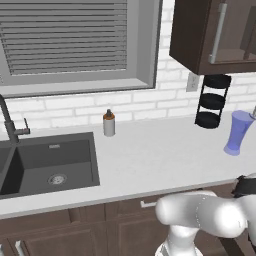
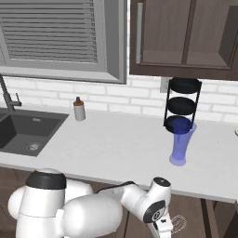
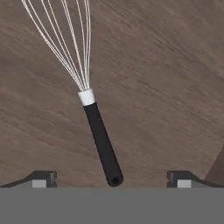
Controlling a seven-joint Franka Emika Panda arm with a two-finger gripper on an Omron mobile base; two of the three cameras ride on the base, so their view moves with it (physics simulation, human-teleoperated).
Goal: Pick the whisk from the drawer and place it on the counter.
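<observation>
Gripper hanging over the whisk in the drawer, grasp not yet made

I am looking down the hand view at the whisk lying on the brown wood-grain drawer floor: straight matte black handle, white collar, thin pale wires fanning away. The gripper is sitting wide, its dark fingertips well apart either side of the handle's butt end and holding nothing. I am judging the whisk light, its handle stiff and smooth enough to slip, and the wires springy and easily bent, so I am planning to pinch the handle mid-length, below the collar. The off-white stone-look counter is lying above, a grey shaker and a blue glass standing on it
</observation>
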